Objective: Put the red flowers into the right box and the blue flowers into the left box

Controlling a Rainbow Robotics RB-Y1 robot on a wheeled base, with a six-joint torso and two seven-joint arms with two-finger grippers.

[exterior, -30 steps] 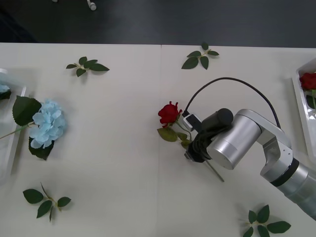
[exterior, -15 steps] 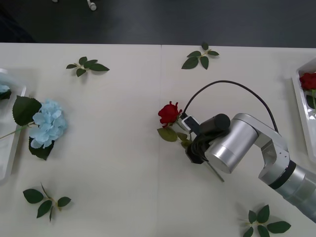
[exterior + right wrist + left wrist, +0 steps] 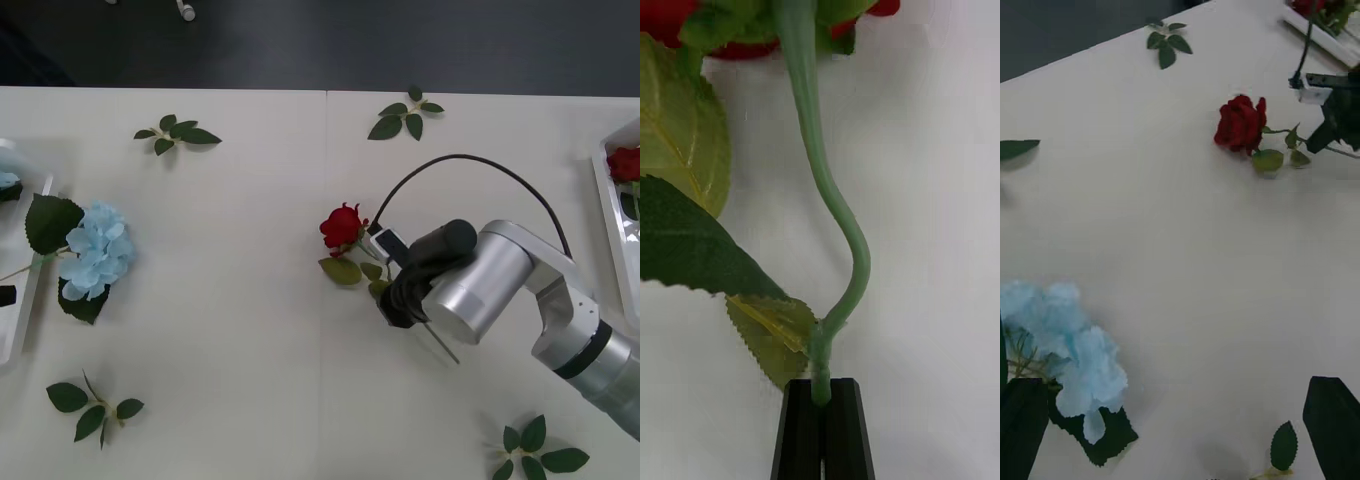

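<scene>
Black right tool [image 3: 822, 420] now clamped on thin green stem of deep red artificial rose [image 3: 342, 227], mid white bench [image 3: 240, 330]; arm shifted slightly over the last second, bloom barely moved. Probably grasp secured, lift next toward white plastic right box [image 3: 606, 190]. Left tool [image 3: 1180, 420] spread wide above pale blue hydrangea-like cluster [image 3: 95, 250].

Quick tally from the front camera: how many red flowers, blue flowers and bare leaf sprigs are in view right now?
Red flowers: 2, one with its stem in the right tool, one in the right box.
Blue flowers: 2, one on the table, one in the left box.
Leaf sprigs: 4.
Total: 8.
</scene>
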